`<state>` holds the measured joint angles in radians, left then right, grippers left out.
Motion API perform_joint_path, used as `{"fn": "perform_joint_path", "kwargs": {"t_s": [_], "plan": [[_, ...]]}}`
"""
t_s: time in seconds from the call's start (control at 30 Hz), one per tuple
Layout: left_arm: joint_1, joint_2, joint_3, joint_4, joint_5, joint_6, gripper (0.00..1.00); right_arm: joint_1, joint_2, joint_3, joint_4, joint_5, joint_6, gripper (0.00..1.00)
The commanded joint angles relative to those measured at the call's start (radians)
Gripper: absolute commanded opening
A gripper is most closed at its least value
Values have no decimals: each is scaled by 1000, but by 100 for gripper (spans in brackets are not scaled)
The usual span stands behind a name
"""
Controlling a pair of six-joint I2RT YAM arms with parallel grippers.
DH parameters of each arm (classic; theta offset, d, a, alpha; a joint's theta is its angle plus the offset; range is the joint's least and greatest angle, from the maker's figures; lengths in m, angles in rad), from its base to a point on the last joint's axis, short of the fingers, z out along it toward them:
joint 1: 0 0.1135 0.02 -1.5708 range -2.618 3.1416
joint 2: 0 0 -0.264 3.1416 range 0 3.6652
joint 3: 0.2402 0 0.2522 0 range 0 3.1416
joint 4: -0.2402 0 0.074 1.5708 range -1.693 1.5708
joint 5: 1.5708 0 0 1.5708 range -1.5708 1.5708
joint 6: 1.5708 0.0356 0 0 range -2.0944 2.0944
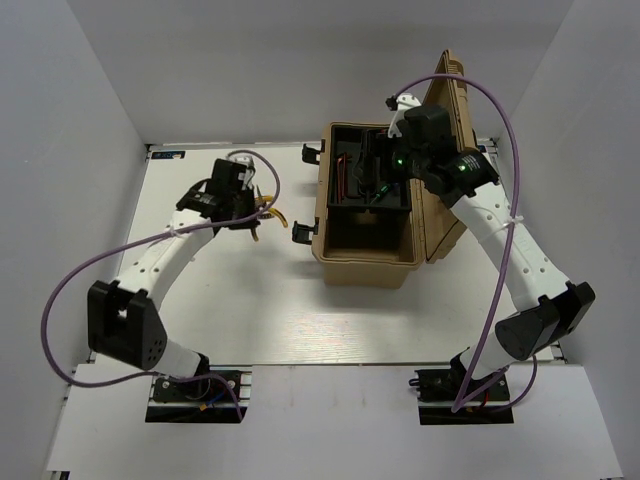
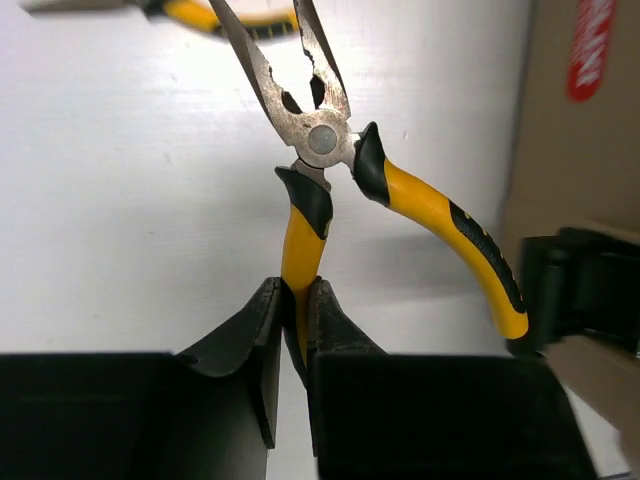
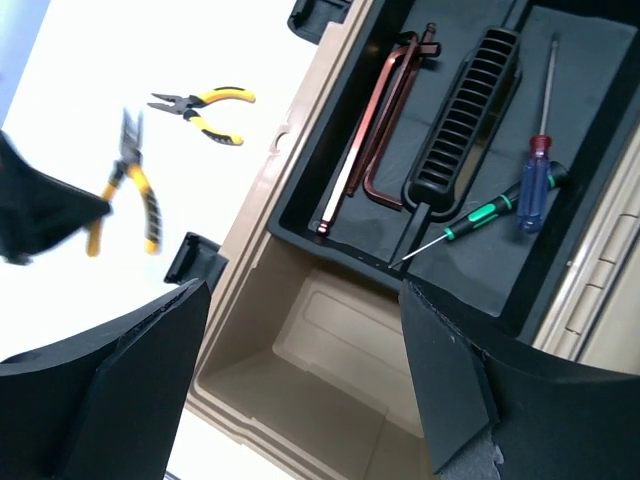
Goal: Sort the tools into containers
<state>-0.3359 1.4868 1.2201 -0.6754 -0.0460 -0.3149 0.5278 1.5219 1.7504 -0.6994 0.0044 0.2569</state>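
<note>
Bright, even light bleaches the table (image 3: pixel 120 40) left of the toolbox (image 3: pixel 300 345) nearly to glare with only soft shadows, the nearer pliers (image 3: pixel 128 195) there smear with blur, and my left fingers loom dark and unfocused before it.

High overview; close wrist views, both with pliers (image 2: pixel 322 140)

This looks like a robot lab, though we cannot see past the walls. A white table (image 1: pixel 300 330) stands inside plain white walls (image 1: pixel 60 120), like a box. A left arm (image 1: pixel 160 265) and a right arm (image 1: pixel 515 255) are bolted at its near edge, and purple cables (image 1: pixel 48 305) loop off them.
</note>
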Motion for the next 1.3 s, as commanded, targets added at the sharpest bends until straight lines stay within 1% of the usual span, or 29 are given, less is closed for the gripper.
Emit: {"fn": "perform_joint_path", "kwargs": {"t_s": [0.0,0.1,0.2,0.23,0.3,0.33,0.4,0.43,0.47,0.53,0.57,0.6,0.73,0.77,0.83,0.87,1.0,1.03,1.13,1.27], "plan": [[3,-98,106,-26,-94,-21,0,0,-29,-9,35,-34,13,82],[3,-135,166,-36,-97,-21,0,1,-37,-15,38,-32,15,82],[-9,-169,177,55,13,37,0,1,-39,-22,44,-32,5,82],[-9,-178,189,74,122,66,0,1,-35,-22,41,-30,7,82],[-9,-159,203,114,274,115,0,0,-35,-12,44,-34,-7,82],[-20,-149,203,128,372,158,0,-2,-32,-12,46,-46,-21,78],[-20,-140,203,158,501,197,0,-5,-35,-9,52,-66,-39,26],[-29,-140,203,177,532,229,0,-3,-35,-5,51,-75,-62,2],[-29,-140,178,197,572,244,0,-2,-39,1,48,-78,-65,0],[-29,-140,165,244,665,266,0,-3,-45,8,44,-102,-97,0],[-38,-140,156,253,743,301,0,-2,-51,14,41,-96,-100,0],[-38,-140,156,263,770,310,0,-5,-49,17,44,-92,-102,0],[-57,-65,200,208,903,402,0,-8,-52,41,35,-23,-107,0],[-66,-47,214,191,963,436,0,-8,-54,44,34,-15,-108,0],[-75,10,255,163,998,464,0,-11,-63,50,31,-9,-110,0],[-87,30,269,134,1038,477,0,-14,-63,52,31,-7,-111,0],[-126,128,323,119,1037,497,0,-20,-77,101,3,58,-139,0],[-140,145,346,119,1025,497,0,-22,-75,135,-8,69,-149,0],[-166,208,399,86,977,497,0,-28,-92,155,-17,100,-165,0],[-193,273,453,56,899,497,0,-29,-106,137,-15,91,-166,0]]}}
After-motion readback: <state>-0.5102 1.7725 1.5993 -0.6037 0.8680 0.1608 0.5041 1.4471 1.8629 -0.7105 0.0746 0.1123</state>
